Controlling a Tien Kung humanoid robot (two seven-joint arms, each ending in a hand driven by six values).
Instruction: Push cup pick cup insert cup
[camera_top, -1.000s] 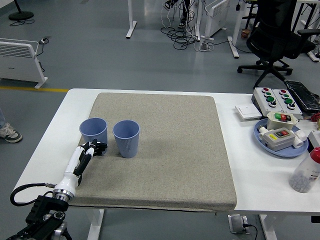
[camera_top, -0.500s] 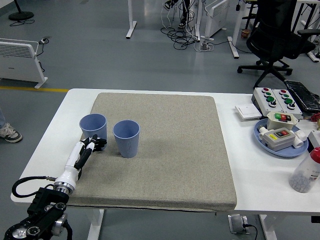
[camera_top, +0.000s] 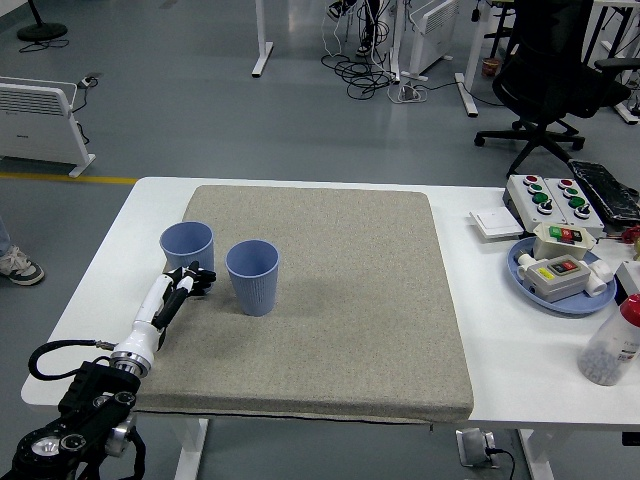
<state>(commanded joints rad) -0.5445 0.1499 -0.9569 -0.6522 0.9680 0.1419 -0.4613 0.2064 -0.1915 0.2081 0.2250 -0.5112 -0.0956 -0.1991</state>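
1. The left hand reaches in from the lower left corner on a white forearm, lying low over the grey mat. Its dark fingers look loosely bunched and hold nothing, though they are small and dark here, so I cannot tell their exact pose.
2. No readable writing shows on either cup or on the mat. The button boxes at the right carry coloured buttons, but any print on them is too small to read.
3. The left cup, blue and upright, stands on the mat just beyond the hand; the fingertips sit at its lower front wall, seemingly touching it.
4. The second cup, also blue and upright, stands just to the right of the hand and near the first cup, with a small gap between the two.
5. At the right of the tabletop lie a blue plate with a button box on it, another button box behind, and a clear bottle with a red cap, partly cut off by the picture's edge.
6. The right hand is out of view. The left arm's black base is cut off at the bottom corner.
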